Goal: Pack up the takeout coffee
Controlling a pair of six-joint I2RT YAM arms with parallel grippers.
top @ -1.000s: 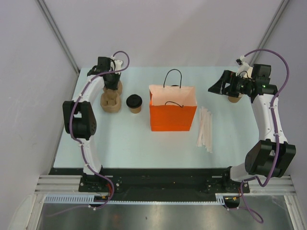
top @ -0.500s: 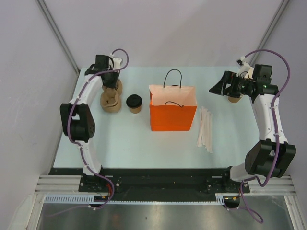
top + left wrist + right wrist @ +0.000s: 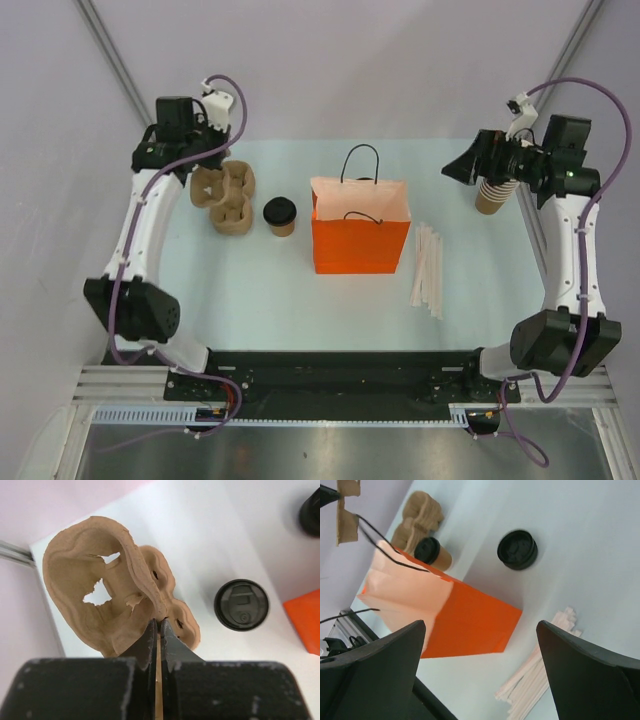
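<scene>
Top external view: the coffee cup [image 3: 279, 215] with its black lid stands upright on the pale table [image 3: 270, 300], just beside the orange bag [image 3: 360, 240] at the bag's 9 o'clock and apart from both arms. The bag stands upright with its mouth open and its black handles up. At the cup's 9 o'clock a brown pulp cup tray [image 3: 234, 214] rests on the table. A second, held cup tray [image 3: 211, 184] overlaps it at its 11 o'clock. Pale sticks [image 3: 430, 268] lie in a bundle at the bag's 3 o'clock. A stack of tan paper cups [image 3: 491, 196] stands at the bag's 2 o'clock, partly under the right gripper [image 3: 465, 165].

Left wrist view: the left gripper [image 3: 159, 623] is clenched on the rim of the held cup tray, which tilts above the tray on the table. The lidded cup sits at 3 o'clock of the fingertips, untouched.

Right wrist view: the right gripper's fingers [image 3: 375, 665] are spread wide and hold nothing. Between them show the bag, the cup and a low stack of black lids [image 3: 517, 549].
</scene>
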